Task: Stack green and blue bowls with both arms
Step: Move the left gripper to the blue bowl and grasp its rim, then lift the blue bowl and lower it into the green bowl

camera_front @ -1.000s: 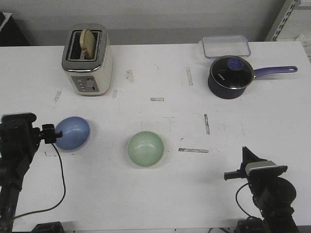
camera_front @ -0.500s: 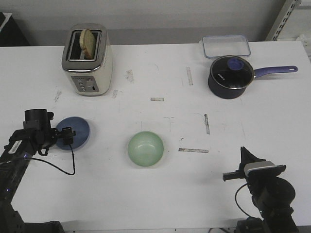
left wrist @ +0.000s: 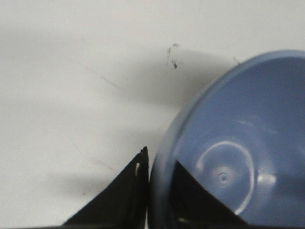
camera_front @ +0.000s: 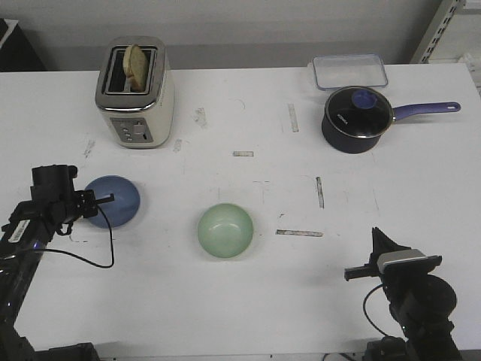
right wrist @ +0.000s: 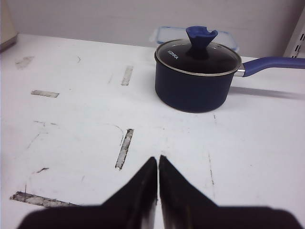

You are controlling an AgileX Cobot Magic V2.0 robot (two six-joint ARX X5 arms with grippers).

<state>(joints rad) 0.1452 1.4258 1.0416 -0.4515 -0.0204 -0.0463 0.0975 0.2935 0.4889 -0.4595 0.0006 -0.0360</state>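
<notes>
The blue bowl sits on the white table at the left. My left gripper is shut on its near-left rim, one finger outside and one inside, as the left wrist view shows on the blue bowl. The green bowl stands upright and alone at the table's middle, to the right of the blue bowl. My right gripper is shut and empty at the front right, far from both bowls; the right wrist view shows its tips together over bare table.
A cream toaster with bread stands at the back left. A dark navy saucepan with a purple handle and a clear lidded container are at the back right. Tape marks lie on the table.
The left arm has come down and the blue bowl, flat on the table a second ago, is still in nearly the same place. The right arm and green bowl have not moved.
</notes>
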